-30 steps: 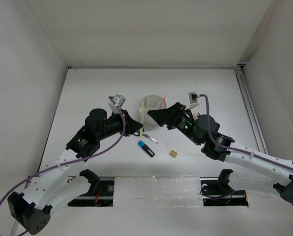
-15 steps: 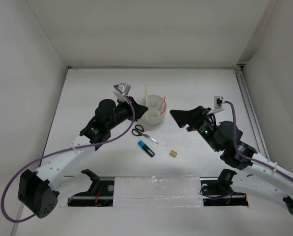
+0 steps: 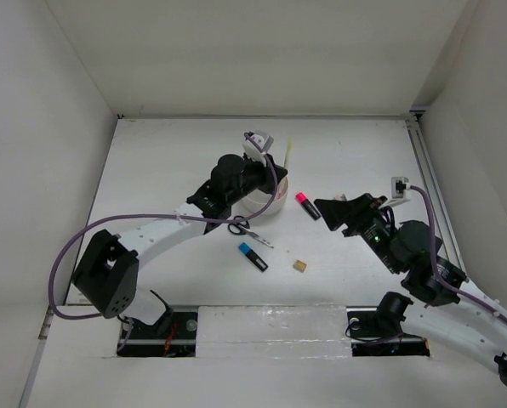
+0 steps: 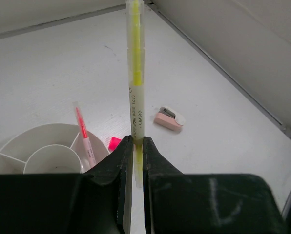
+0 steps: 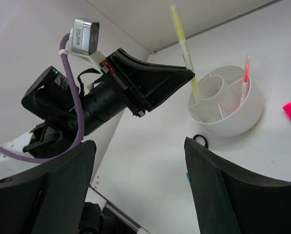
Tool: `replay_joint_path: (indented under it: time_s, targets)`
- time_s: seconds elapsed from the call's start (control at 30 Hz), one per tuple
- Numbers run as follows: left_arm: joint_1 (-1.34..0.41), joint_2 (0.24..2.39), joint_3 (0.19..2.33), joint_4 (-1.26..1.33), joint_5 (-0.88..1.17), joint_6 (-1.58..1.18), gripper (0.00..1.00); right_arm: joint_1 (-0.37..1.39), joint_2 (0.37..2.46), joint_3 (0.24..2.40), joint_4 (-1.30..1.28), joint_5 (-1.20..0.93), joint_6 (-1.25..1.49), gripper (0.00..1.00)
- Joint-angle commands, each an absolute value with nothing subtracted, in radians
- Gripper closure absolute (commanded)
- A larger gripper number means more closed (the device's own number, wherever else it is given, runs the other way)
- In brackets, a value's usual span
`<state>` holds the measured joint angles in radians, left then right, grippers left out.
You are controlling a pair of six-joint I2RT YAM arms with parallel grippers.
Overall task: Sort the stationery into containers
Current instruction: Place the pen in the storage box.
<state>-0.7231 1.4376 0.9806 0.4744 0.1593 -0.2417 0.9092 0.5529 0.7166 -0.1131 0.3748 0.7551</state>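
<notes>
My left gripper (image 3: pixel 275 181) is shut on the thin pale yellow pencil (image 3: pixel 286 154) and holds it upright over the round white tub (image 3: pixel 268 207). In the left wrist view the pencil (image 4: pixel 135 73) stands between the fingers (image 4: pixel 122 161). In the right wrist view its lower end (image 5: pixel 195 87) is still above the tub. The red pen (image 5: pixel 245 78) leans in the tub (image 5: pixel 227 113). The pink-and-black highlighter (image 3: pixel 308 206) lies right of the tub. My right gripper (image 3: pixel 326 211) is open and empty beside it. Scissors (image 3: pixel 243 228), the blue highlighter (image 3: pixel 253 256) and a tan eraser (image 3: pixel 299 266) lie in front.
A pinkish eraser (image 4: pixel 168 118) lies on the table right of the tub; it is mostly hidden in the top view. White walls enclose the table on the left, back and right. A rail (image 3: pixel 430 183) runs along the right edge.
My left arm has swung right with the pencil until it stands over the tub. My right arm has drawn back to the right, uncovering the pink highlighter on the table.
</notes>
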Motion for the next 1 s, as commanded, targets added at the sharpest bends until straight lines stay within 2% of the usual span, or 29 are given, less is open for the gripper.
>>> replay_joint_path:
  time_s: [0.0, 0.57, 0.97]
  targets:
    - [-0.718, 1.442, 1.028, 0.569, 0.120, -0.186, 1.00, 0.904, 0.522, 0.712, -0.158, 0.403, 0.739, 0.21]
    - [-0.718, 1.591, 0.936, 0.827, 0.058, -0.175, 1.00, 0.894, 0.503, 0.723, -0.218, 0.431, 0.721, 0.19]
    - [-0.718, 1.654, 0.905, 0.882, 0.049, -0.166, 1.00, 0.894, 0.512, 0.704, -0.227, 0.422, 0.721, 0.18]
